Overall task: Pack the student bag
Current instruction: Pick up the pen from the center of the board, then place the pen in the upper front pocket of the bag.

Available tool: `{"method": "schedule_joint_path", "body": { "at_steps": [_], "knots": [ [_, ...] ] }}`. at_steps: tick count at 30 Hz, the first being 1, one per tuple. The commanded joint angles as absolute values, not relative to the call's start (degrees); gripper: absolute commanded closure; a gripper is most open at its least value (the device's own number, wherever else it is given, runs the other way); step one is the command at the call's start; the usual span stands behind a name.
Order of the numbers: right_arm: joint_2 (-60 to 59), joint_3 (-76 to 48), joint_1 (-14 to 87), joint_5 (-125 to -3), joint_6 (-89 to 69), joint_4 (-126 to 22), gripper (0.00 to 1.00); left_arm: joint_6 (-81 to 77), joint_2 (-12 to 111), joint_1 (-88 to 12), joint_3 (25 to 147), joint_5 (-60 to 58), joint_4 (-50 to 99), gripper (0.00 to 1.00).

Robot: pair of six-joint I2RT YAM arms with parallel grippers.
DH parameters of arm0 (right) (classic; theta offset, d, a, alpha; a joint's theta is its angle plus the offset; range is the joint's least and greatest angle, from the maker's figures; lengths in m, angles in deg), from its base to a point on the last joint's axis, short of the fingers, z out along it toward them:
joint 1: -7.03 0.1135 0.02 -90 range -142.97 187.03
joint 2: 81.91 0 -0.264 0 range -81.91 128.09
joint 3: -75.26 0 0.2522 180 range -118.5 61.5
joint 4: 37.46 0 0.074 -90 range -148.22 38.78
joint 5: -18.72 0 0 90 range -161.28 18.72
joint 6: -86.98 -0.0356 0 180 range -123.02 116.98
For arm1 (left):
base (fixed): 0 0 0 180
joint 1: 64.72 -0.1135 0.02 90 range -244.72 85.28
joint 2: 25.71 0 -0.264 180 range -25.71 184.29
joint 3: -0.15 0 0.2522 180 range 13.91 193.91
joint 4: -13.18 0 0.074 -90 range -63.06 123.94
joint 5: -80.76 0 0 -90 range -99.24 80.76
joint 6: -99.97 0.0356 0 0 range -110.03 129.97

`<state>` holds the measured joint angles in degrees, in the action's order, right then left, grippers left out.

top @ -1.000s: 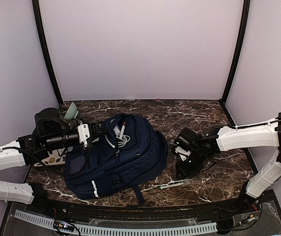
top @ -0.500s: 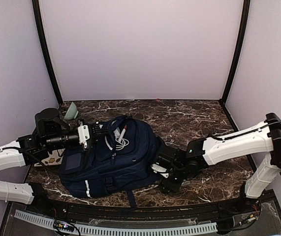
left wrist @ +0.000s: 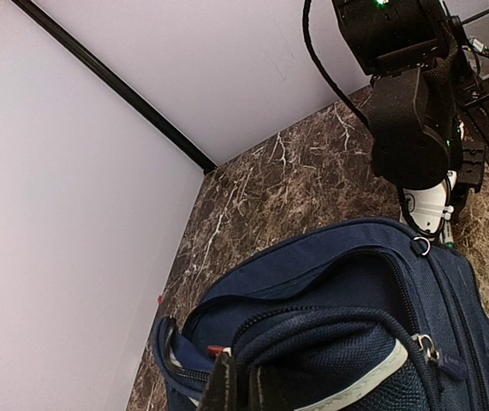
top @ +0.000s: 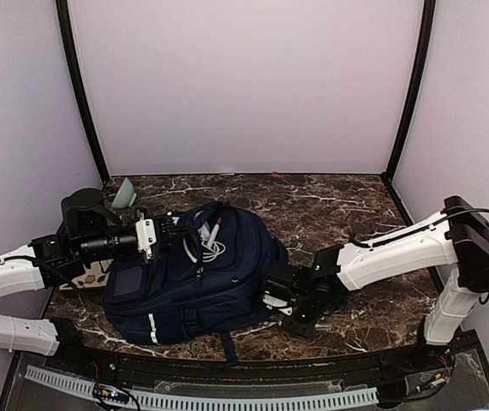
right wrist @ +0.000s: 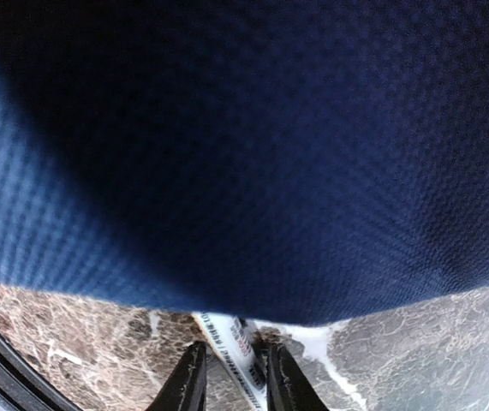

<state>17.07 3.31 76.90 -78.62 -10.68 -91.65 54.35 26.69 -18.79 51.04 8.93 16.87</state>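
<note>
Nearest to us, a ribbed grey strip ran along the front edge, and just beyond it the dark marble counter began. At the near right the right gripper extended low toward the side of the student bag, and navy fabric filled nearly all of its wrist view. Its jaws stood narrow on either side of a slim white thing with small print at the bag's lower edge. We could not tell whether they clenched it or merely flanked it.

The student bag lay flat on the middle-left of the counter. Its front pockets faced up, its top pointed toward the far right, and its main opening gaped. A white stripe marked its near corner. In the opening we saw a coiled white cable and a white stick with a red tip.

The left gripper extended in from the left, its jaws clenched on the rim of that opening. Under the left arm a pale printed card lay on the counter beside the bag. Farther back, in the far-left corner, stood a small teal object that we could not identify.
</note>
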Motion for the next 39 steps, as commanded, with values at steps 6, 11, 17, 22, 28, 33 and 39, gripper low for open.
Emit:
{"method": "schedule_joint_path", "body": {
  "at_steps": [6, 11, 17, 22, 28, 33, 39],
  "knots": [
    [19.0, 1.8, 78.0, -77.7, -16.3, -99.7, 0.9, 52.7, 23.4, -18.6, 52.4, 10.5, 7.7, 1.0],
    [13.0, 1.2, 78.0, -80.5, -20.8, -102.8, 0.99, 52.7, 23.3, -18.6, 52.4, 10.4, 7.6, 1.0],
    [-3.1, -1.1, 75.2, -85.2, -26.6, -102.4, 1.0, 52.7, 23.3, -18.6, 52.3, 10.7, 7.4, 1.0],
    [-12.1, -3.5, 68.6, -85.5, -35.8, -76.1, 1.0, 52.5, 23.5, -18.6, 52.3, 10.6, 7.2, 1.0],
    [-3.8, -1.7, 67.0, -87.2, -44.4, -39.5, 1.0, 52.5, 23.5, -18.6, 52.2, 10.6, 7.0, 1.0],
    [11.3, -10.7, 66.9, -78.9, -49.2, -33.7, 1.0, 52.8, 22.9, -18.6, 52.0, 9.7, 6.9, 1.0],
    [20.5, -12.9, 66.8, -68.6, -57.2, -35.7, 1.0, 52.8, 22.5, -18.6, 51.8, 9.9, 6.7, 1.0]
  ]
}}
